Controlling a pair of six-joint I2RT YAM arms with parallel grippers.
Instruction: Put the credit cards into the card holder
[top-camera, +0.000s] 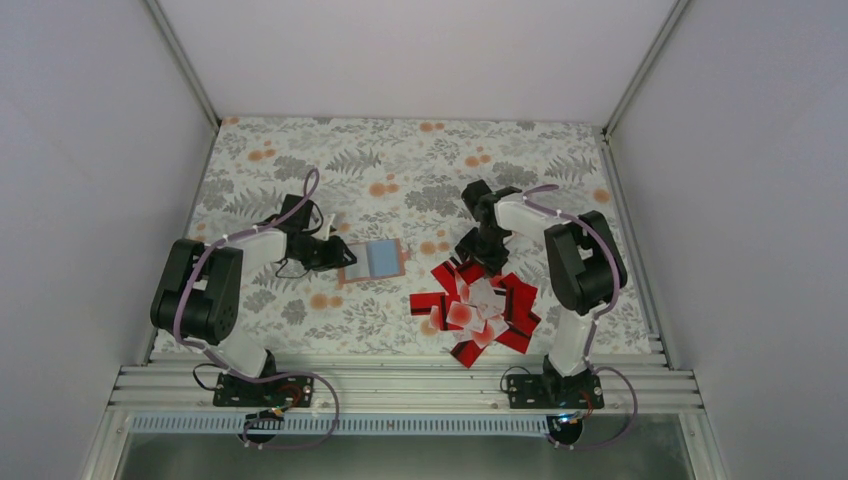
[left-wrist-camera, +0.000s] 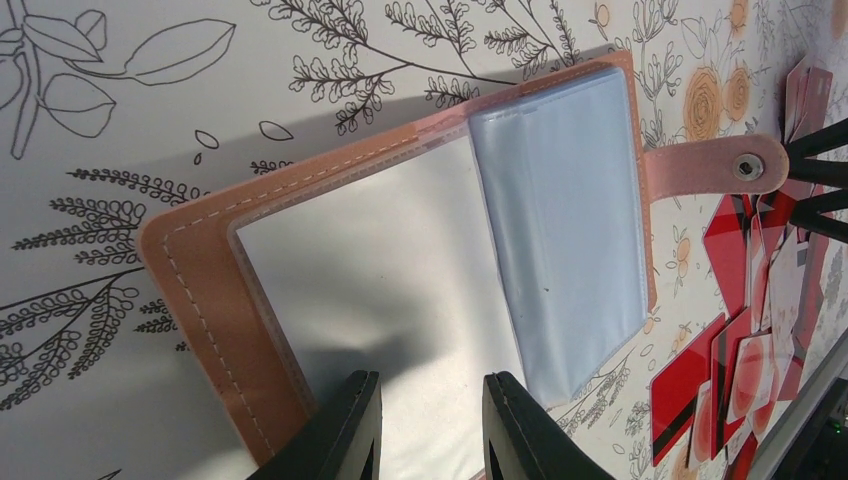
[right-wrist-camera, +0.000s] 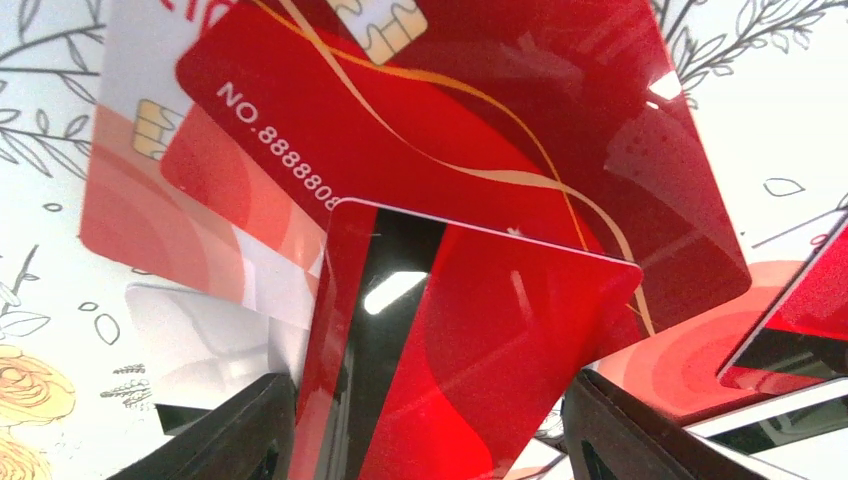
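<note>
The card holder (top-camera: 372, 260) lies open and flat on the table, tan-pink outside with pale clear pockets (left-wrist-camera: 560, 220) inside. My left gripper (top-camera: 335, 253) rests over its left inner page, fingers a little apart (left-wrist-camera: 428, 400), with nothing between them. The credit cards (top-camera: 482, 305) lie in a scattered red and white heap to the right of the holder. My right gripper (top-camera: 478, 256) is down at the heap's far edge. A red card with a black stripe (right-wrist-camera: 470, 350) stands tilted between its two fingers (right-wrist-camera: 430, 425), touching both. More cards (right-wrist-camera: 450, 130) lie beneath.
A floral cloth (top-camera: 400, 160) covers the table. White walls close in the left, right and back. An aluminium rail (top-camera: 400, 385) runs along the near edge by the arm bases. The holder's snap tab (left-wrist-camera: 715, 165) points toward the cards (left-wrist-camera: 740, 370).
</note>
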